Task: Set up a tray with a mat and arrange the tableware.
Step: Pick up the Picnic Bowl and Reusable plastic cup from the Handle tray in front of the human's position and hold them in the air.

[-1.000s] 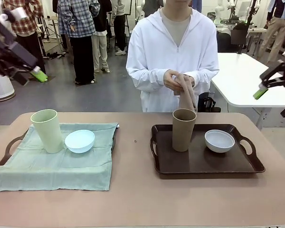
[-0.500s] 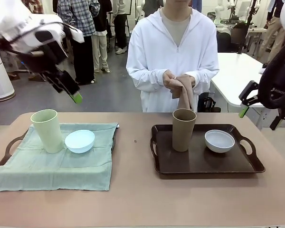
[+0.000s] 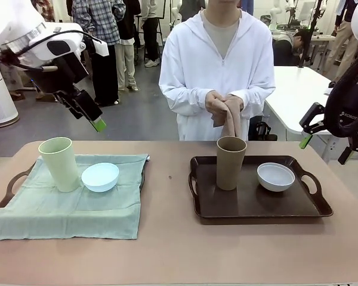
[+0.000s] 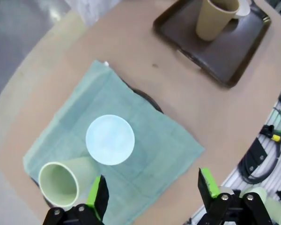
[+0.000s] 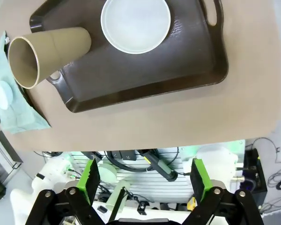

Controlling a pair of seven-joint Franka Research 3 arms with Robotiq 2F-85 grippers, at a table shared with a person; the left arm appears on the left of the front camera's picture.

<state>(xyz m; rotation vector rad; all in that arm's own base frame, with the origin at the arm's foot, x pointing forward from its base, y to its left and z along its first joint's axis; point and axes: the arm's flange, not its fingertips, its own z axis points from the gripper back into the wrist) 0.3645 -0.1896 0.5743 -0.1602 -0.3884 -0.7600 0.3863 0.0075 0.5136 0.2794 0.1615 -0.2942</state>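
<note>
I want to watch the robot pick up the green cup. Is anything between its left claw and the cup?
Nothing visible is in the way. The open left gripper hangs above the pale green cup, just air between them. The light blue bowl sits close beside the cup, not over it.

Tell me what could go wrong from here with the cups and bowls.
1. The pale green cup stands tall, close beside the light blue bowl on a green mat; the open left tool reaching in might tip it.
2. The brown cup and whitish bowl occupy the bare brown tray, so laying a mat there risks knocking them.
</note>
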